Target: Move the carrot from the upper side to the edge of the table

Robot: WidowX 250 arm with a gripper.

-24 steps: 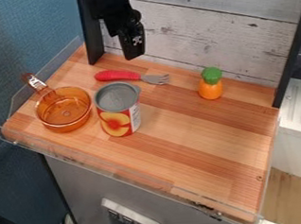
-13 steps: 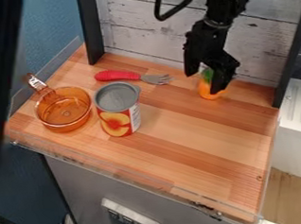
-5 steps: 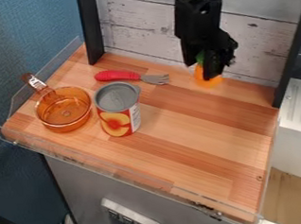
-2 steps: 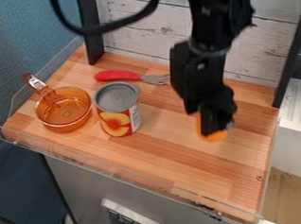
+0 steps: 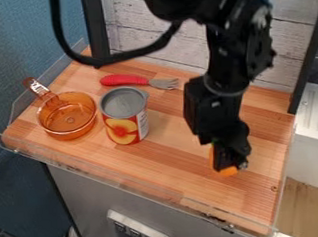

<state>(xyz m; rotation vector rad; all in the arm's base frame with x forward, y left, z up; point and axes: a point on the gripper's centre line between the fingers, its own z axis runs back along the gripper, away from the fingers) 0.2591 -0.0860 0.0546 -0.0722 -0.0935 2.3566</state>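
The black gripper [image 5: 224,159] hangs over the right front part of the wooden table [image 5: 198,181], a little back from its front edge. It is shut on the carrot [image 5: 227,172], a short orange toy with a green top. Most of the carrot is hidden behind the fingers; orange shows below them and at their left side. Whether the carrot touches the table I cannot tell.
A tin can [image 5: 125,116] stands left of the gripper, with an amber pan [image 5: 68,118] farther left. A red-handled fork [image 5: 136,80] lies behind the can. A clear low guard [image 5: 118,180] runs along the front edge.
The gripper has taken hold of the carrot near the back wall and brought it forward across the table toward the front edge. Can, pan and fork have stayed in place.
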